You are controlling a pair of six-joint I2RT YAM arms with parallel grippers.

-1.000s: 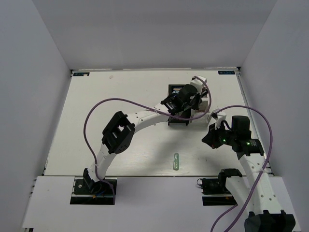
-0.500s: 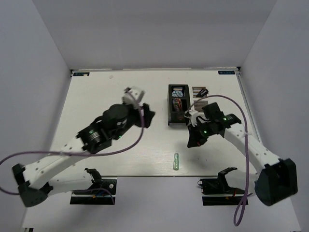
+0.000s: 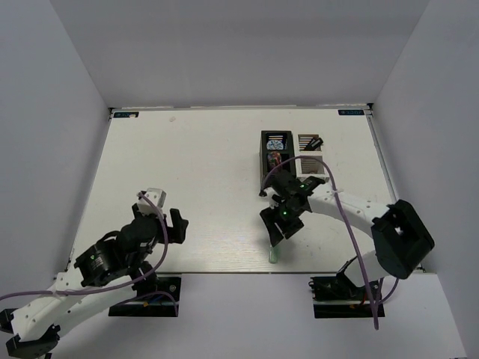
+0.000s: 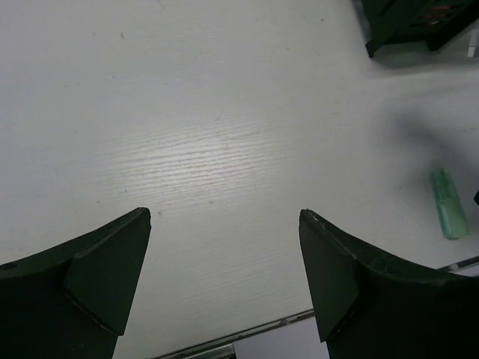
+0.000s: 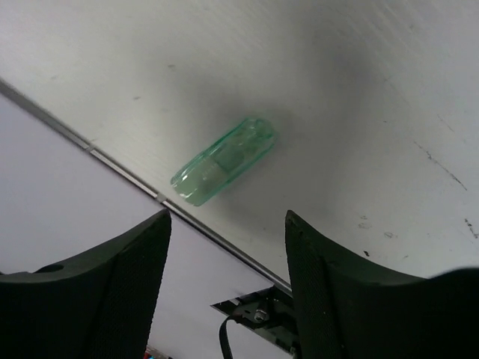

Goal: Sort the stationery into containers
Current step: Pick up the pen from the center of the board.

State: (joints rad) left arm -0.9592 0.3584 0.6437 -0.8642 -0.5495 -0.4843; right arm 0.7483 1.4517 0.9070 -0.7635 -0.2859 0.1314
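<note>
The right arm rises from its base at the near right corner, bends at a raised elbow and runs its forearm leftward and down toward the near edge of the table. Its right hand hangs tilted over the green capsule-shaped piece. In the right wrist view the two fingers stand well apart with nothing between them. The green piece lies flat on the table just beyond the fingertips, untouched, slanted and close to the table's near edge.

The left arm is folded low at the near left, its forearm angled toward the middle of the table. The left hand is spread wide and holds nothing. Its wrist view shows only bare table between the fingers, with the green piece off to the right.

Behind the right hand, well apart from the green piece, stands the black organizer. The blue-white tape roll sits in its far compartment. Something reddish shows in the near one, too small to name. Just beside it on the right is the white mesh organizer, with a black highlighter in its far compartment. The right arm's purple cable loops over both boxes.
</note>
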